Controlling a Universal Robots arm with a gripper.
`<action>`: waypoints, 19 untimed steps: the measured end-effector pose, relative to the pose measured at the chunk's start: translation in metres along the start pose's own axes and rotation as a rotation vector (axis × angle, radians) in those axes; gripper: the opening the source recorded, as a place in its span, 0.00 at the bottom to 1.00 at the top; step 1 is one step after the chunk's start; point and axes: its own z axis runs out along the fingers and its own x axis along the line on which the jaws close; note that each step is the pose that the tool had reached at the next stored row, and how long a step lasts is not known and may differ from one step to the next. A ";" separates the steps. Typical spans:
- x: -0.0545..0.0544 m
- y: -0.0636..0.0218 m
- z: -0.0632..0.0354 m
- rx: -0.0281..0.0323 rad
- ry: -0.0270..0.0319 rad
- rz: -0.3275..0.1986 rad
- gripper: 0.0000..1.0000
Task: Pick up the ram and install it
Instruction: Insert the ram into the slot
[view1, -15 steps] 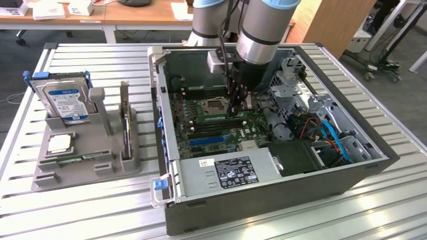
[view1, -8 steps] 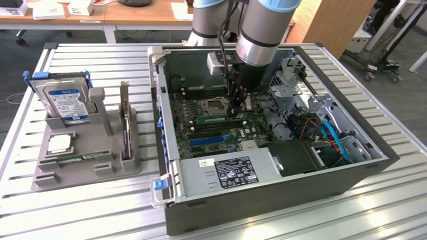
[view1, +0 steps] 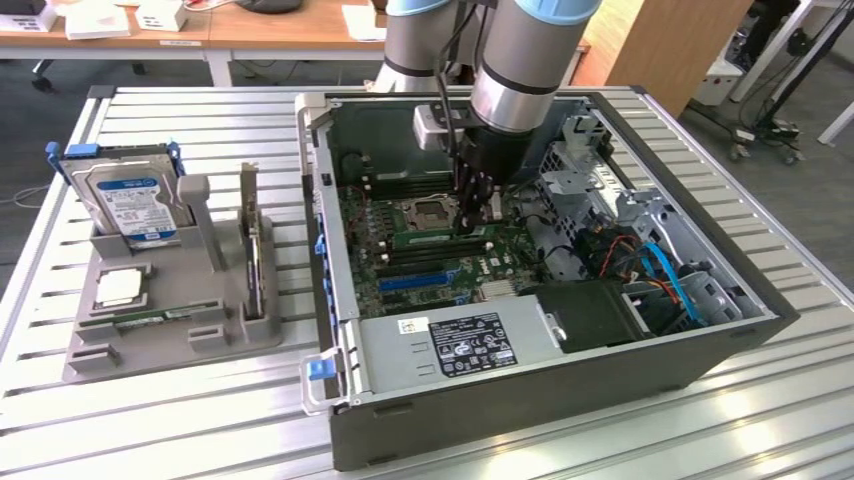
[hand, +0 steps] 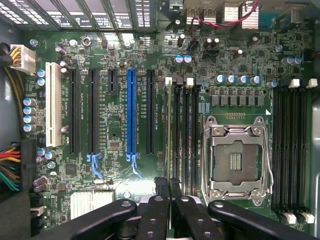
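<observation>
Slatted metal table (view1: 200, 120) carries open computer case (view1: 534, 400) toward exterior view's right, grey parts stand (view1: 174, 345) just beside it, toward left, both flat on slats

A green motherboard (hand: 125, 90), dotted with silver-topped capacitors, sits in a dark grey computer case (view1: 534, 410) on a pale, ribbed metal table (view1: 801, 420). One blue slot (hand: 131, 112) and one white slot (hand: 51, 102) stand out among black ones. The black gripper (hand: 168, 186) pinches a green ram (view1: 434, 238). At the exterior view's left, a grey holder (view1: 174, 345) carries a silver hard drive (view1: 134, 205) with a blue-and-white label, and a second green stick (view1: 167, 317).
</observation>
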 end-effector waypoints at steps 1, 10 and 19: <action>0.000 0.0000 0.0000 -0.0001 0.0002 0.000 0.12; 0.000 -0.0003 0.0063 -0.0001 0.0000 0.000 0.12; -0.003 -0.0003 0.0071 0.0000 0.0000 0.000 0.12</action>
